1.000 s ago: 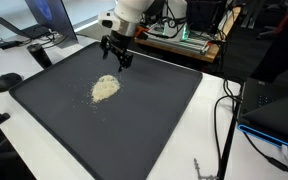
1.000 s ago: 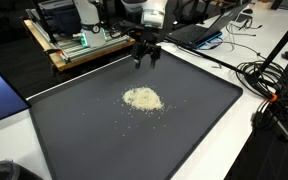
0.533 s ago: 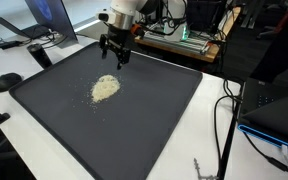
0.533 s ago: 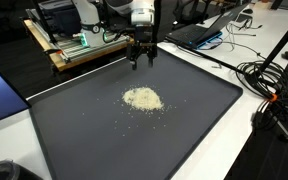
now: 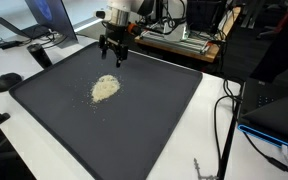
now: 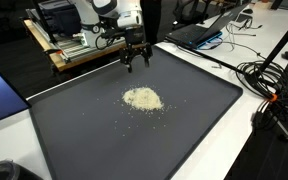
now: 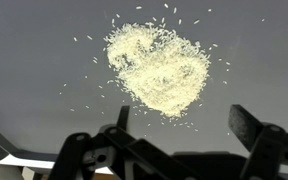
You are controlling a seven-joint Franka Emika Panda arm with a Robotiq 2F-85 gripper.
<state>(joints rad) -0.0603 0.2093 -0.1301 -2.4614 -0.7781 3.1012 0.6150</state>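
Your gripper (image 6: 136, 65) hangs above the mat (image 6: 104, 130) at its rim on the side of the wooden bench (image 6: 79, 55). Its fingers point down at a tilt and are spread wide, with nothing between them and nothing touching them. That posture reads as a hover rather than a grip: the tips are clear of the mat's surface, and the wrist view looks down between them onto the grains. The pile of rice (image 6: 142, 98) lies on the mat a little off its middle, toward the rim where your gripper is, and well apart from the fingertips. It sits loose on the flat dark surface, and the mat's raised rim likely keeps stray grains from rolling off. In the wrist view the pile (image 7: 159, 68) is pale and off-white, a low, roughly round heap with a ragged outline and a small notch on one side. It is thickest at its centre, and single grains are scattered thinly on the mat all around it. Cables (image 6: 269, 85) lie off the mat, beyond its rim, well away from the pile.
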